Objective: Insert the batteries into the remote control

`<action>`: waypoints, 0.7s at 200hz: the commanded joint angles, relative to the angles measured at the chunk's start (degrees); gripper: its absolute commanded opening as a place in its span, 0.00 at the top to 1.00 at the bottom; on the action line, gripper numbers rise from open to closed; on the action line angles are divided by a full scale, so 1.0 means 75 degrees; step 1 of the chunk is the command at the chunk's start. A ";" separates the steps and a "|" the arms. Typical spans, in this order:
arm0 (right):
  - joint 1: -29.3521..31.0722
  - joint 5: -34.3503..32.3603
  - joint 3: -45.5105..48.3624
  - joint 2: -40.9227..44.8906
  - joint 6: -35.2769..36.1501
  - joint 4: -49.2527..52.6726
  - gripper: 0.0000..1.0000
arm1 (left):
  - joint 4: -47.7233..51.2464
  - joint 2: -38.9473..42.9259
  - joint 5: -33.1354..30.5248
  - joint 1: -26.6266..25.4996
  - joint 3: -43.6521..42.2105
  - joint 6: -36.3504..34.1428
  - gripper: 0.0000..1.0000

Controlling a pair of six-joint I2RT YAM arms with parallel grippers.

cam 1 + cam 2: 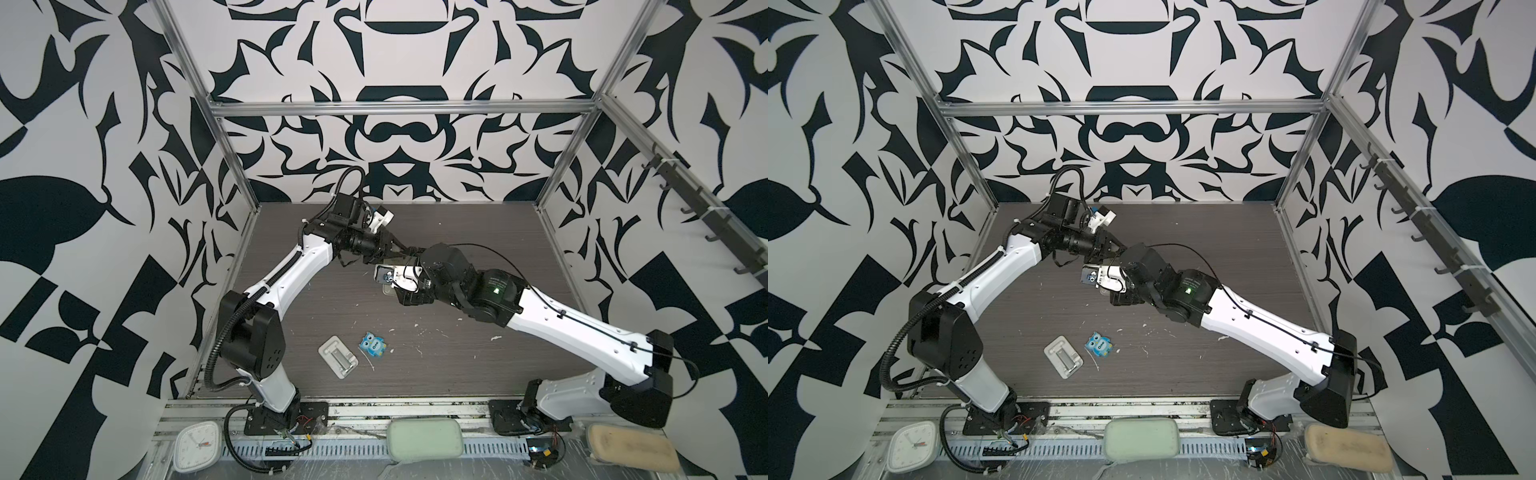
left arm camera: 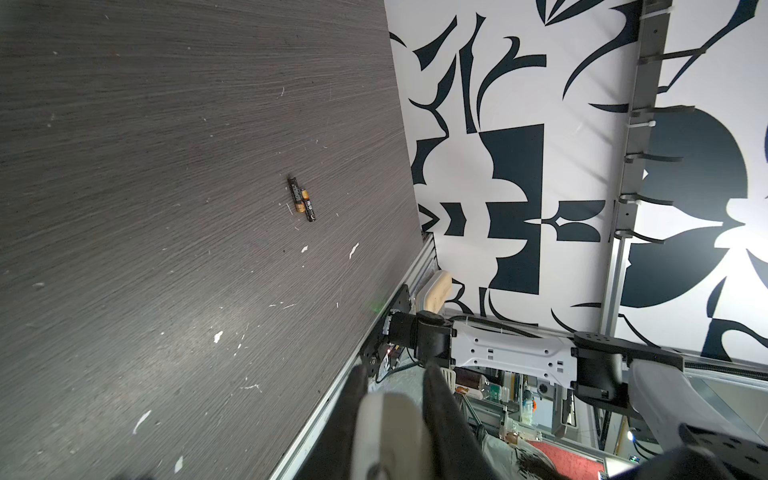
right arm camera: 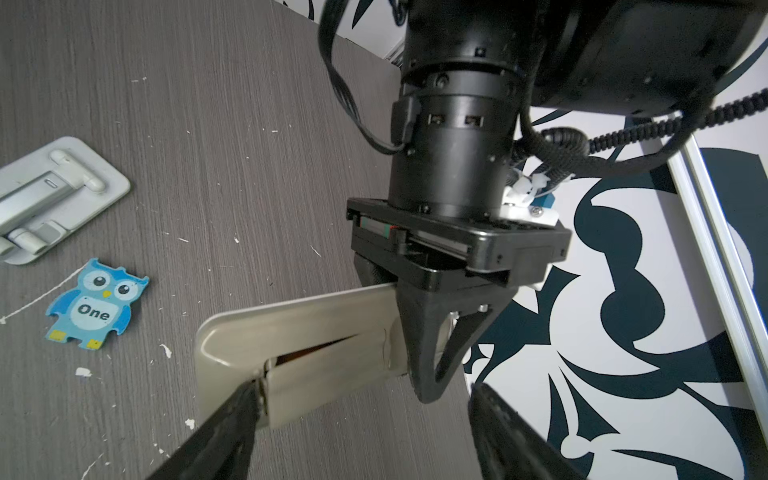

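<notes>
Pale plastic comes first: along the front rail we see a white clock [image 1: 197,444] and a green pad [image 1: 424,440]. Past them, on the dark wood-grain table [image 1: 457,365], a white tray [image 1: 337,356] carrying a metal piece lies just beside a blue owl [image 1: 374,344], and the two do not touch. In the left wrist view we find the batteries [image 2: 301,199] lying flat on bare tabletop. They are side by side and touching, one shifted along the other, well apart from the remote control [image 3: 299,332]. The remote is held over mid-table, its beige back toward the right wrist camera. The left gripper [image 3: 405,332] pinches it by one end, across its thickness. The right gripper [image 3: 365,419] stands spread wide and holds nothing. One of its fingers [image 3: 232,419] touches the corner of the battery lid [image 3: 332,374], which sits askew with a dark gap along one edge. Behind everything rises the black-and-white patterned wall [image 1: 399,54].
</notes>
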State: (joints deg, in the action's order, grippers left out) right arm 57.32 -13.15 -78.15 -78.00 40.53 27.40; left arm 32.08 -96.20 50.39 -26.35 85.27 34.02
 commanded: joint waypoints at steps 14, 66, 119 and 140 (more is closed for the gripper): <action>-0.0179 -0.0196 -0.0139 0.0337 -0.0064 -0.0048 0.17 | 0.0481 0.0077 0.0421 -0.0017 0.0096 -0.0156 1.00; -0.0189 -0.0181 -0.0173 0.0322 -0.0081 0.0031 0.17 | 0.0464 0.0091 0.0406 -0.0014 0.0024 -0.0153 1.00; -0.0189 -0.0134 -0.0174 0.0285 -0.0084 0.0048 0.17 | 0.0434 0.0106 0.0405 -0.0017 0.0025 -0.0118 1.00; -0.0181 -0.0104 -0.0157 0.0288 -0.0082 0.0049 0.17 | 0.0438 0.0131 0.0395 -0.0014 0.0039 -0.0106 1.00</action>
State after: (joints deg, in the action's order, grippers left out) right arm 56.90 -12.34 -78.15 -76.90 40.51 28.25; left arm 32.42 -96.20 50.46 -26.35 85.27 34.02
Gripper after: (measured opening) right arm 0.829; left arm 0.236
